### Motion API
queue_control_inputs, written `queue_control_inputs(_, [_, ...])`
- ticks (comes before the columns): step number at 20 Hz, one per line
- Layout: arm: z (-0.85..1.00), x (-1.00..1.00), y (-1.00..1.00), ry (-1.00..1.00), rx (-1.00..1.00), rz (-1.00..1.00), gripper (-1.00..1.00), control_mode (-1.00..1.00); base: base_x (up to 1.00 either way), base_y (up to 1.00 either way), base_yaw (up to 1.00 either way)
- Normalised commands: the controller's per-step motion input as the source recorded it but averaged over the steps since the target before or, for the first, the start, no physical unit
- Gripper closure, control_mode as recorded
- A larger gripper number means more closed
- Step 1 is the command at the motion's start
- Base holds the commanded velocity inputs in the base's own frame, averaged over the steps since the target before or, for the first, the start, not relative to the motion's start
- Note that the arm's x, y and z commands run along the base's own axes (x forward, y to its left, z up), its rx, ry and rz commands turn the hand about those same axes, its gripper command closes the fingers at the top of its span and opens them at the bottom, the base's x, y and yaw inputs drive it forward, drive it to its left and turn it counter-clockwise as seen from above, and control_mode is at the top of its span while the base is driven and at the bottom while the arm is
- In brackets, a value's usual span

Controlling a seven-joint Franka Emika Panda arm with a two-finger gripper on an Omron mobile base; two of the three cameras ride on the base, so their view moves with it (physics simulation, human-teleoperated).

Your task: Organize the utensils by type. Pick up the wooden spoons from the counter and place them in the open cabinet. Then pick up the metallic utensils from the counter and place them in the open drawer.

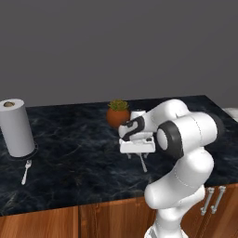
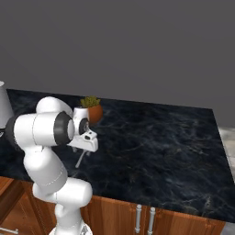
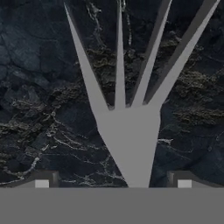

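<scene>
Silver fork [image 3: 127, 131] flat on black marble counter [image 1: 74, 139], tines fanned away in hand view, lying between claw [image 3: 113, 183] tips; claw spread wide, fork not gripped. Same fork's handle [image 1: 143, 163] projecting from under claw near front edge. Second fork [image 1: 26, 171] far left, just before paper towel roll [image 1: 16, 128]. Potted plant [image 1: 118, 113] behind arm. Wooden cabinets [image 1: 93, 221] below.

2 silver forks [image 1: 26, 171] [image 3: 127, 127] flat on black counter [image 1: 83, 153].
</scene>
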Motion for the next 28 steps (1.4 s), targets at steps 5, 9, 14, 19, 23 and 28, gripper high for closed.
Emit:
queue_control_inputs(5, [-0.17, -0.4, 0.0, -0.13, 0.0, 0.0, -1.0, -1.0, 0.0, 0.0, 0.0])
queue_control_inputs(9, [-0.2, -0.23, -0.04, -0.07, 0.0, -0.03, -1.0, -1.0, 0.0, 0.0, 0.0])
queue_control_inputs(14, [-0.39, 0.0, 0.0, -0.06, 0.0, -0.03, -1.0, -1.0, 0.0, 0.0, 0.0])
queue_control_inputs(19, [-0.66, -0.02, 0.0, -0.01, 0.0, -0.02, 1.0, -1.0, 0.0, 0.0, 0.0])
queue_control_inputs(23, [-0.69, -0.31, 0.0, -0.04, 0.0, -0.02, 1.0, -1.0, 0.0, 0.0, 0.0])
queue_control_inputs(28, [-0.47, -0.12, 0.03, -0.09, 0.0, -0.04, 1.0, -1.0, 0.0, 0.0, 0.0])
